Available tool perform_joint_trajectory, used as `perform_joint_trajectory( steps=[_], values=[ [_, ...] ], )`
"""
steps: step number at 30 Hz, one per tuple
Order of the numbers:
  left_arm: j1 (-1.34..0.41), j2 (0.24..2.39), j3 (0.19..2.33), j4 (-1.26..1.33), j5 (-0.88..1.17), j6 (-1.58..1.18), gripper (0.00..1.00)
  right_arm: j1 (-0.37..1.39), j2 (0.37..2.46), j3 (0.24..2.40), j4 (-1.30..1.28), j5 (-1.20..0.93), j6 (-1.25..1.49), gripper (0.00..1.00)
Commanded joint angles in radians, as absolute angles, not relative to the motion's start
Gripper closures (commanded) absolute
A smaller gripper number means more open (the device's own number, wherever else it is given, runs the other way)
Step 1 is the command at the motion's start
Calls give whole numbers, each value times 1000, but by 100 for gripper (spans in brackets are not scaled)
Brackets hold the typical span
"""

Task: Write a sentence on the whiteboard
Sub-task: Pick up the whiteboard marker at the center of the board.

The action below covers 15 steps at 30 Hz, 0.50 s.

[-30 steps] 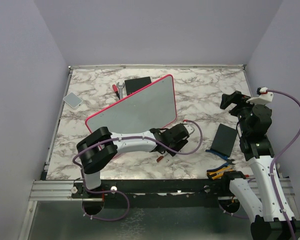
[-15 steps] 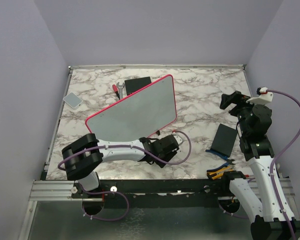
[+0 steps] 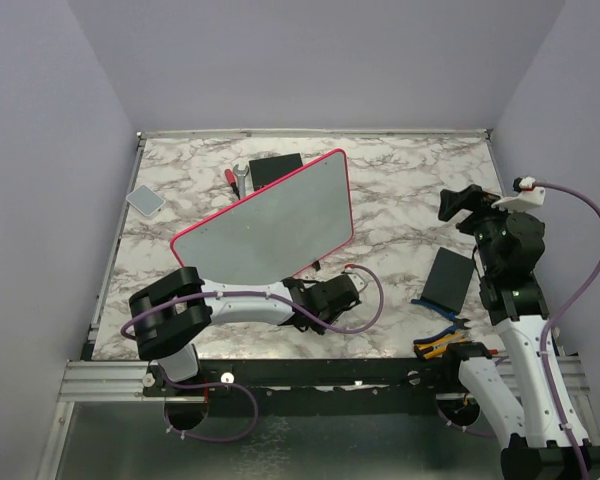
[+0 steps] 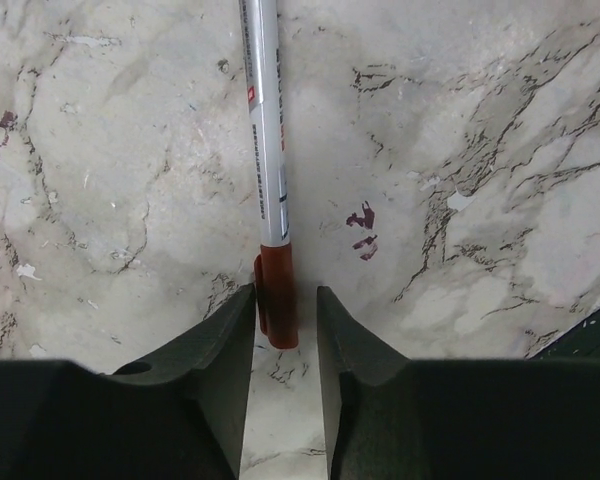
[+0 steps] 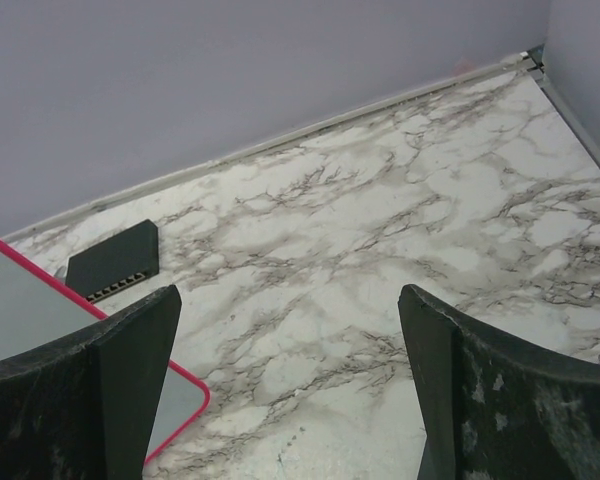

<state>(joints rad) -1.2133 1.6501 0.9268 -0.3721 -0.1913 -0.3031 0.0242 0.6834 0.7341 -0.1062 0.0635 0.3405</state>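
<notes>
Straddling the red-capped end of the marker (image 4: pixel 268 130) on the bench (image 4: pixel 460 120), jaws narrowed but unclamped, the left gripper (image 4: pixel 285 296) risks an off-centre pinch skidding it from the nearby whiteboard (image 3: pixel 270 220); the right gripper (image 5: pixel 290 300) hangs wide open, empty.

Nothing reads clearly: the red-capped marker (image 4: pixel 269 150) bears a red label and fine dark print, both too blurred.
</notes>
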Motion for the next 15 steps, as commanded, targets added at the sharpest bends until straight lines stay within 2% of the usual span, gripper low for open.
perform_joint_trajectory(
  steps=[1,2,4,6,15],
  values=[
    [-1223,1673,925,-390,-247,-302,72,20,702,723,-104,22,350,7],
    [-1222,1676,925,-393,-251,-300,76,20,710,722,-104,9,350,7],
    [-1224,1670,925,-398,-256,-293,91,20,729,720,-104,-73,350,8],
    [-1225,1642,925,-397,-265,-277,99,20,753,724,-120,-141,366,9],
    [-1225,1388,929,-373,-289,-42,100,20,907,708,-267,-456,431,9]
  ],
)
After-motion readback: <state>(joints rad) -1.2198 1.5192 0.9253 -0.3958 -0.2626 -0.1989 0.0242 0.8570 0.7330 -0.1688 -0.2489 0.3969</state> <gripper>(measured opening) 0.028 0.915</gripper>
